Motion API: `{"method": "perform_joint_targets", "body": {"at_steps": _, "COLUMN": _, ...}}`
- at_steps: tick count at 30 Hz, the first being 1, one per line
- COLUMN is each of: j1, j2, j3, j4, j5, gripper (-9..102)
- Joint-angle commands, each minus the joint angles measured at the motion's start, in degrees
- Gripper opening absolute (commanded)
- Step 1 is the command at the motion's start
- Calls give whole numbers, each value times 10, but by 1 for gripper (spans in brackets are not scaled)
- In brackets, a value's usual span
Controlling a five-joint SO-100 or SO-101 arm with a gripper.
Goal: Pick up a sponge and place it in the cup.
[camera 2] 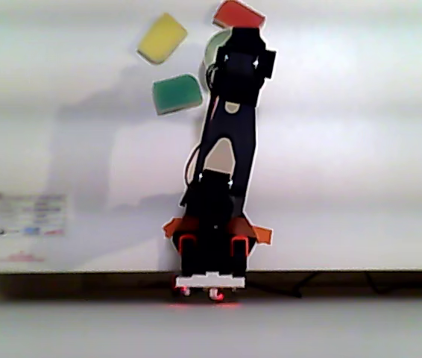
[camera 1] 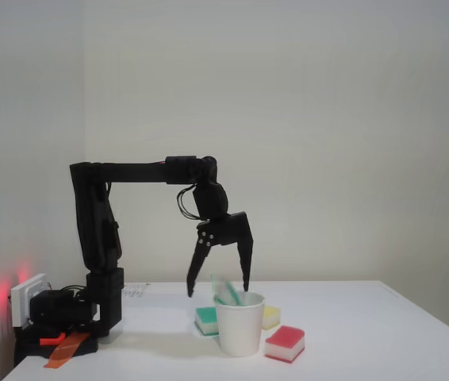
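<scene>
My tool [camera 1: 218, 293] hangs spread and empty just above the cup [camera 1: 239, 325] — the sponge [camera 1: 228, 292] already leans inside it, poking over the rim — so the placing looks done, with only my withdrawal left.

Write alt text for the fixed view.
A black robot arm holds its open tool just above a white paper cup, where a green sponge sticks out of the rim. Another green sponge, a yellow sponge and a red-and-white sponge lie around the cup on the white table.
</scene>
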Motion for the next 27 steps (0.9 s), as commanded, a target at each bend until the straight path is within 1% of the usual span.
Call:
{"method": "perform_joint_targets", "body": {"at_steps": 1, "j1": -5, "j2": 5, "j3": -70, "j4": 59, "j5": -4, "gripper": 40}}
{"method": "perform_joint_targets", "body": {"at_steps": 4, "j1": -15, "j2": -2, "j3": -122, "j4": 113, "j5": 18, "gripper": 42}}
{"method": "perform_joint_targets", "body": {"at_steps": 7, "j1": -19, "j2": -2, "j3": -174, "j4": 175, "j5": 40, "gripper": 40}}
{"method": "perform_joint_targets", "body": {"at_steps": 9, "j1": -19, "j2": 16, "j3": -191, "j4": 202, "j5": 52, "gripper": 33}}
{"method": "perform_joint_targets", "body": {"at_steps": 12, "j1": -21, "j2": 66, "j3": -182, "j4": 213, "j5": 74, "gripper": 22}}
{"method": "perform_joint_targets", "body": {"at_steps": 15, "j1": -25, "j2": 131, "j3": -146, "j4": 221, "j5": 86, "gripper": 7}}
{"method": "perform_joint_targets", "body": {"at_steps": 16, "j1": -26, "j2": 160, "j3": -119, "j4": 214, "j5": 90, "gripper": 1}}
{"method": "perform_joint_targets", "body": {"at_steps": 17, "j1": -29, "j2": 196, "j3": -82, "j4": 202, "j5": 94, "gripper": 0}}
{"method": "perform_joint_targets", "body": {"at_steps": 19, "j1": -29, "j2": 278, "j3": 18, "j4": 154, "j5": 73, "gripper": 0}}
{"method": "perform_joint_targets", "body": {"at_steps": 24, "j1": -44, "j2": 519, "j3": 327, "j4": 45, "j5": 71, "gripper": 0}}
{"method": "perform_joint_targets", "body": {"at_steps": 27, "j1": -51, "j2": 664, "j3": 496, "j4": 10, "j5": 71, "gripper": 0}}
